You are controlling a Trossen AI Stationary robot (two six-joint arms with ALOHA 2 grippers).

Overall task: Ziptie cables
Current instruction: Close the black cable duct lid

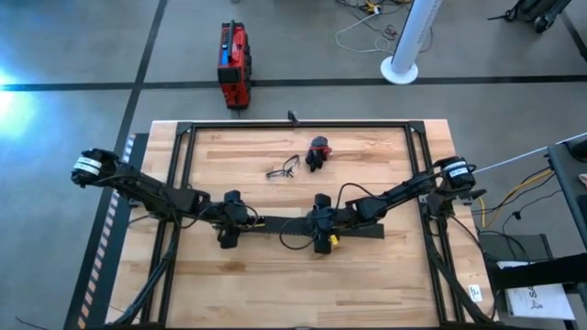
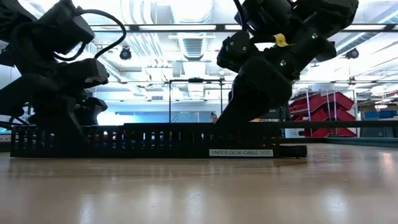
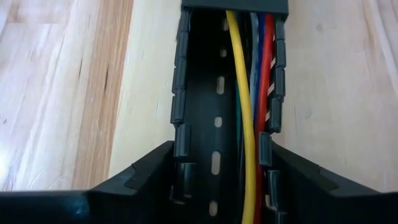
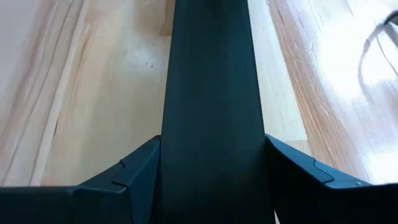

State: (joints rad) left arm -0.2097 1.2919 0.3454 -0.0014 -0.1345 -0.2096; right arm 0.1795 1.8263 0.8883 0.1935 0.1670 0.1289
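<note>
Left hand (image 3: 217, 186) grasping open slotted duct (image 3: 205, 93), fingers astride its walls | cables (image 3: 252, 93) inside duct, mid-desk toward near edge | right hand (image 4: 211, 180) straddles covered duct section (image 4: 211, 74), gripping its sides | desk (image 1: 367, 275)

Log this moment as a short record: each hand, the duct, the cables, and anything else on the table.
left hand: straddles the open end of the duct, fingers on either side of its walls
right hand: straddles the covered stretch of the duct, fingers against the cover's edges
duct: long, black, slotted, lying flat across the table
cover: flat black strip on top of the duct
cables: yellow, blue, red and green, running inside the duct
ziptie: not seen
elsewhere: red-and-black lump, pair of safety glasses
</note>
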